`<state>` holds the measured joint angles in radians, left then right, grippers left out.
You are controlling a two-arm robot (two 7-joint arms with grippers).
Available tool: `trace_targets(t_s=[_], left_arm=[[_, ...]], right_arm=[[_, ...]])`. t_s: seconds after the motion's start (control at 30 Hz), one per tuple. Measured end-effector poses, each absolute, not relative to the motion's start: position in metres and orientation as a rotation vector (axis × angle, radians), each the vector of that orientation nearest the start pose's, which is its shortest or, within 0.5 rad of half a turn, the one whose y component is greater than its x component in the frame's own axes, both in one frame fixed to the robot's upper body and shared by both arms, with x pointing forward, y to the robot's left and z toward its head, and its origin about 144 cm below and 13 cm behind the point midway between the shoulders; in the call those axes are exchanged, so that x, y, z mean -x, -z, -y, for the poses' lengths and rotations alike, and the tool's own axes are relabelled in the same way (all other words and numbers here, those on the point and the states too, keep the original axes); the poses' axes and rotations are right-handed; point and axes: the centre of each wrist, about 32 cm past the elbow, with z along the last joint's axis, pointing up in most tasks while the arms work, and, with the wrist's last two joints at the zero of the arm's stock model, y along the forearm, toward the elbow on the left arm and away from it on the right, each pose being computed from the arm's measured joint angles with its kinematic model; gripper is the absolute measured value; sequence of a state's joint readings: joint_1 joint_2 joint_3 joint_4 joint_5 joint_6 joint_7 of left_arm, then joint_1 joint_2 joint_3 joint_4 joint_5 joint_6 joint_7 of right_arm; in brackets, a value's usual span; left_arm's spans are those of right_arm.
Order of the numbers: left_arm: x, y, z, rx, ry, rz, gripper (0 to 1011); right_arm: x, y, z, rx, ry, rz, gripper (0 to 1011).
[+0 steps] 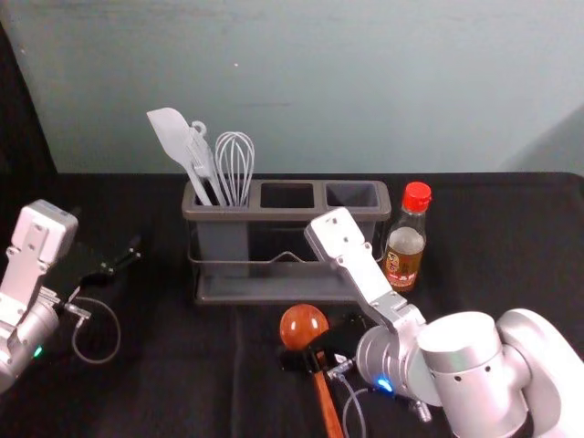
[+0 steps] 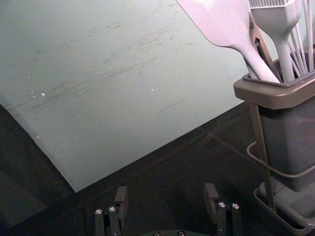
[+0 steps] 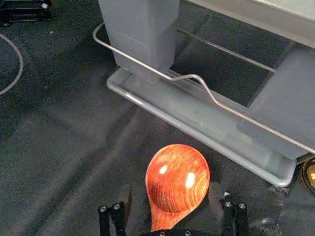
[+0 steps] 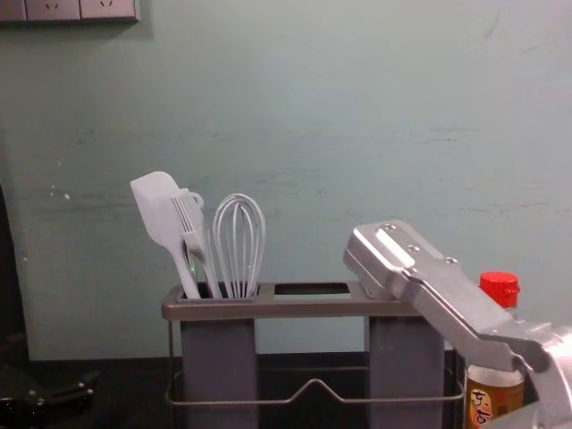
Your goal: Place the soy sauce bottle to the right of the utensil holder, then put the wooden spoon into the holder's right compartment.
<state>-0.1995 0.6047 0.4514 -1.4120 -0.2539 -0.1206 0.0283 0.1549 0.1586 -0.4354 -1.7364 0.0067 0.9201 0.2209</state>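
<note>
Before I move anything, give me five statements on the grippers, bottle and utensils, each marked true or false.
1. The soy sauce bottle stands to the right of the utensil holder. True.
2. The right gripper is open, with the wooden spoon between its fingers. True.
3. The wooden spoon stands in the holder's right compartment. False: it lies on the table in front of the holder.
4. The left gripper is shut on the spatula. False: it is open and holds nothing, off to the holder's left.
5. The whisk stands in the holder's left compartment. True.
</note>
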Motion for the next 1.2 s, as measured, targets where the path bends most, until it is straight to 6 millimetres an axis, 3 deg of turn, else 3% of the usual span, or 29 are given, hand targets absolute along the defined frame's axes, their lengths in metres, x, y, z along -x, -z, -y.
trace_targets(t_s=[1.2], left_arm=[[-0.489,-1.140,-0.310,-0.304,-1.248,0.285,1011]], right_arm=[[-0.477,-1.211,0.118,0.700,0.992,-0.305,1002]])
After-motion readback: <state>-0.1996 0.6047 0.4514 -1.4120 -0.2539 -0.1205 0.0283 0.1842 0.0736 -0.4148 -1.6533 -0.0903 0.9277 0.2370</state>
